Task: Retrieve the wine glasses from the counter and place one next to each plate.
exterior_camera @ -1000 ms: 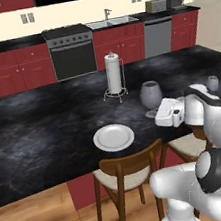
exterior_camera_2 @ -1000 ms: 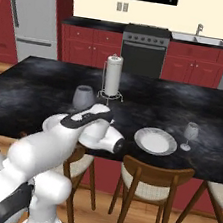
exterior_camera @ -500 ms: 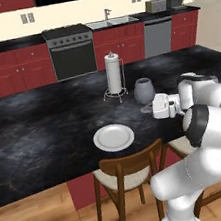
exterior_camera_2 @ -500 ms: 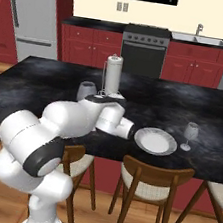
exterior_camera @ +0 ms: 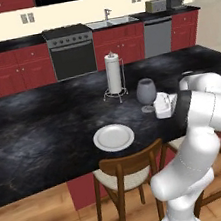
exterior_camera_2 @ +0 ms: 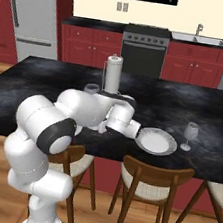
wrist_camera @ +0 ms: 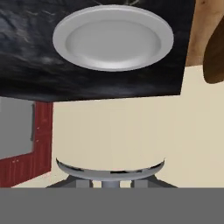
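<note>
Black marbled tabletop runs the room's middle, red cabinets behind. Narrow-set, the jaws (exterior_camera: pixel 158 106) grip the stem of a wine glass (exterior_camera: pixel 146 92), carried upright low over the stone. A plate (exterior_camera: pixel 114 137) lies off to one side of the jaws, another plate (exterior_camera_2: pixel 155 141) to the other, already paired with a second glass (exterior_camera_2: pixel 190 135). Carrying seems underway; next likely comes lowering the glass beside the bare plate.

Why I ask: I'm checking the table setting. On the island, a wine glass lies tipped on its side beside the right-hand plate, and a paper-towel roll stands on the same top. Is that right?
Not quite. The wine glass beside the plate stands upright on its foot, not tipped over, as the right base view shows. The paper-towel roll does stand on the island.
</note>
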